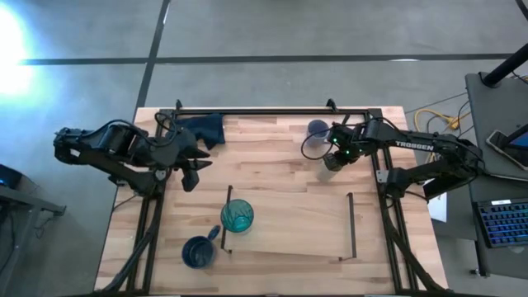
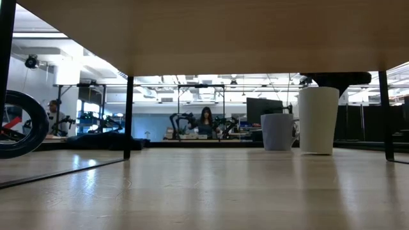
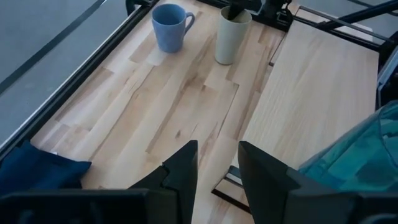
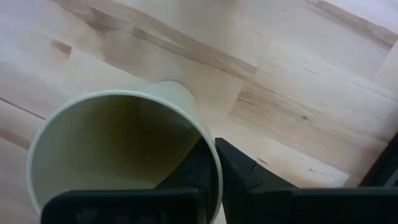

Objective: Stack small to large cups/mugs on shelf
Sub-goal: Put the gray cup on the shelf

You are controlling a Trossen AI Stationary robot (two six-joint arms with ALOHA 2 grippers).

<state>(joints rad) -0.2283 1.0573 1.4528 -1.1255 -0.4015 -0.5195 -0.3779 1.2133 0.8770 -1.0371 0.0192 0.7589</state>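
Note:
The small olive-tan cup [image 1: 332, 162] stands upright on the tabletop at the far right, and my right gripper [image 4: 216, 154] is shut on its rim. Just beyond it stands the lavender-grey handled mug [image 1: 316, 129]. The teal tumbler [image 1: 237, 216] stands at the left end of the light-wood shelf [image 1: 289, 223]. The dark blue mug [image 1: 198, 252] sits on the table by the shelf's near left corner. My left gripper [image 3: 217, 165] hovers open over the table's left part, holding nothing. My right gripper pinches the cup's wall at the rim [image 4: 210, 142], with one finger [image 4: 194, 175] inside the cup and the other [image 4: 244, 177] outside. The fingers come from above, pointing almost straight down. The cup stands upright with its base [image 2: 317, 151] on the tabletop.
A dark blue cloth [image 1: 205, 128] lies at the far left of the table. Thin black rails [image 1: 228, 219] [image 1: 351, 227] rise at the shelf's two short ends. A black frame bar [image 1: 272, 110] runs along the far edge. Bare wood lies between the cup and the shelf.

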